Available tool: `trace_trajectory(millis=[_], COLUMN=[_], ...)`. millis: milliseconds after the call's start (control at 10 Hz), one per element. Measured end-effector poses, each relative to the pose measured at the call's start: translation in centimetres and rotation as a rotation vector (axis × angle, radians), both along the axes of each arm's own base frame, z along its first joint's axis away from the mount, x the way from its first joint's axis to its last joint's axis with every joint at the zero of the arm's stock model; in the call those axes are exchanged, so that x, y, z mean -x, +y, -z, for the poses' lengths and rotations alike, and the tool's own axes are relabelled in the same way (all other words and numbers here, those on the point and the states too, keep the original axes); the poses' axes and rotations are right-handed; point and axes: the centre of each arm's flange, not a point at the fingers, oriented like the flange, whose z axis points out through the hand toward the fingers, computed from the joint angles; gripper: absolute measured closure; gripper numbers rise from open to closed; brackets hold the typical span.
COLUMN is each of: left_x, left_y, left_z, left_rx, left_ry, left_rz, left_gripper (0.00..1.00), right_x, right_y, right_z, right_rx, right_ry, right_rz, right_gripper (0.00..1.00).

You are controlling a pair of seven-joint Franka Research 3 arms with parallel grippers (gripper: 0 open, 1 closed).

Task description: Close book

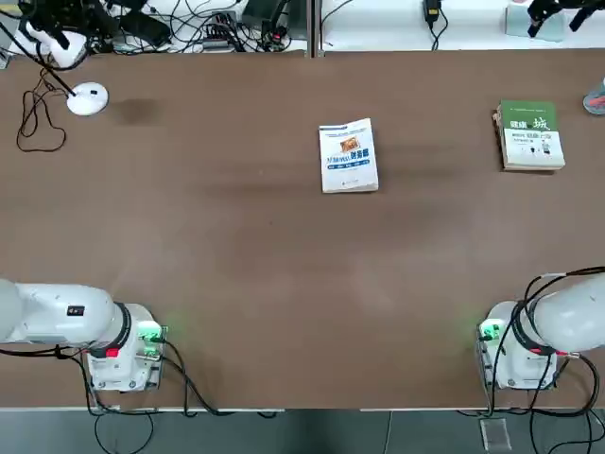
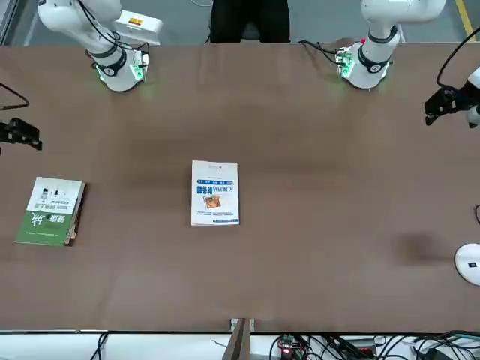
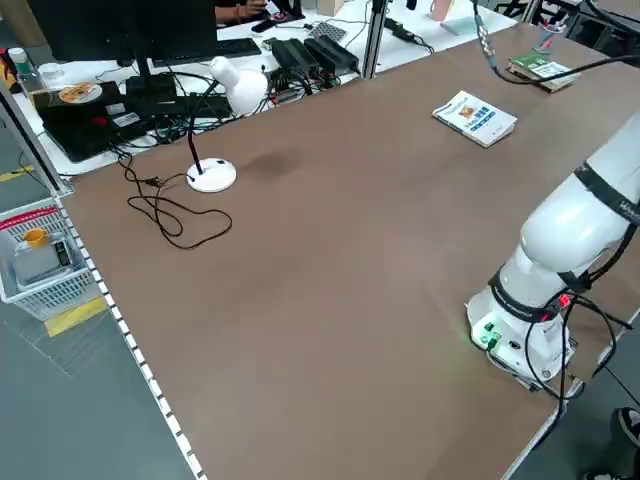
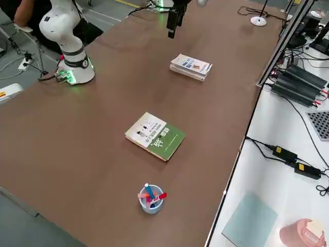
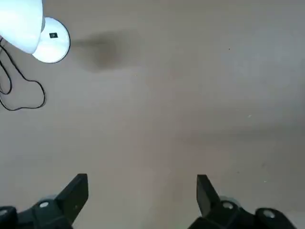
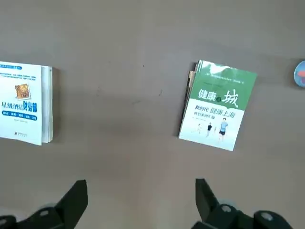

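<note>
The book (image 1: 349,156) lies shut and flat in the middle of the far half of the table, its white cover with blue title band and small orange picture facing up (image 2: 215,193). The right wrist view shows it (image 6: 24,102) off to one side. My left gripper (image 5: 141,183) hangs open high over bare table near the lamp, and shows at the table's edge in the front view (image 2: 444,103). My right gripper (image 6: 140,186) is open too, held high between the two books (image 2: 19,133). Neither gripper touches the book.
A green-and-white book (image 1: 531,135) lies shut at the far right. A white desk lamp base (image 1: 87,98) with a looped black cable stands at the far left. A cup of pens (image 4: 150,198) sits near the right edge. Cables and electronics run behind the table's far edge.
</note>
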Motion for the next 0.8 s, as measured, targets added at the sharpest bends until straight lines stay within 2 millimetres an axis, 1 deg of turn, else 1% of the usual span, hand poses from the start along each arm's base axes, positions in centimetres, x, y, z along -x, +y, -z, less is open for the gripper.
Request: trace_trajectory(millis=[500, 800], left_x=[-0.4, -0.9], left_y=[0.3, 2.2], left_z=[-0.3, -0.5], left_rx=[0.009, 0.030], left_ry=[-0.035, -0.056], left_rz=[-0.002, -0.035], left_gripper=[0.00, 0.00], right_x=[-0.5, -0.6], right_y=[0.0, 0.0], right_z=[-0.2, -0.2], right_rx=[0.000, 0.000], right_ry=[-0.043, -0.050], right_rz=[0.000, 0.000], right_gripper=[0.00, 0.00])
